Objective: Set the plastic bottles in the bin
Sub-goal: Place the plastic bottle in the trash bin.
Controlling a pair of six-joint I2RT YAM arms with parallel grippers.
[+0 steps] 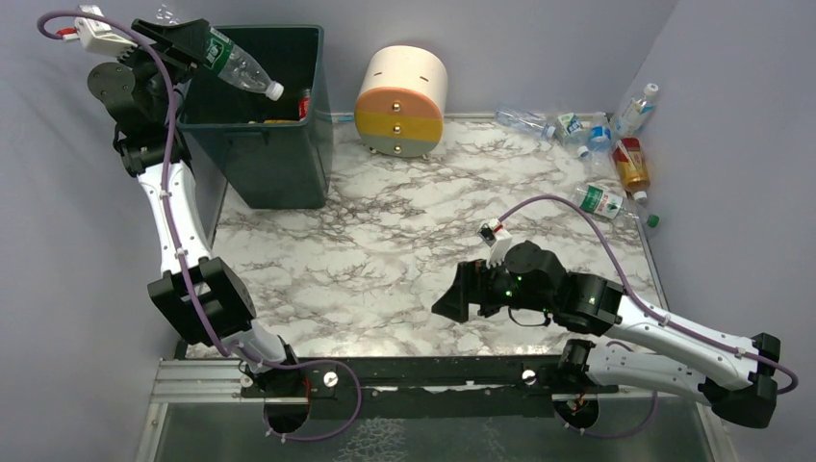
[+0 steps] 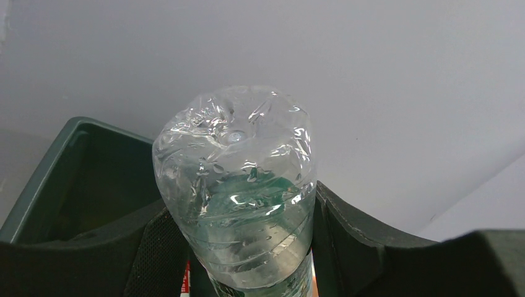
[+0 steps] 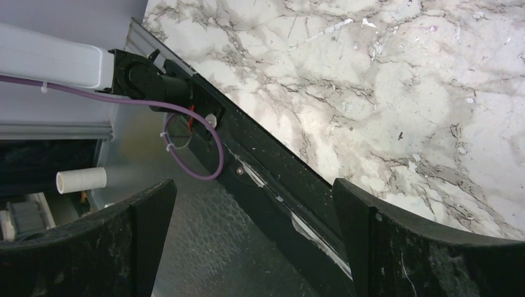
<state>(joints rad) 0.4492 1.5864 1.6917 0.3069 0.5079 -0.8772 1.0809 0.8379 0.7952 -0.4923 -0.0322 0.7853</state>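
The left gripper (image 1: 205, 43) grips a bottle (image 1: 241, 67) over the bin (image 1: 281, 166). Next it must let go so the bottle drops in. The right gripper (image 1: 452, 304) is wide and empty. More bottles (image 1: 603, 201) wait far right.

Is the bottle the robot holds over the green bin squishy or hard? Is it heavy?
Probably squishy: the bottle has thin clear walls that look crinkled and dented. Likely light, since it seems empty. The left gripper holds it tilted cap-down over the bin, so it would probably slip straight in when released.
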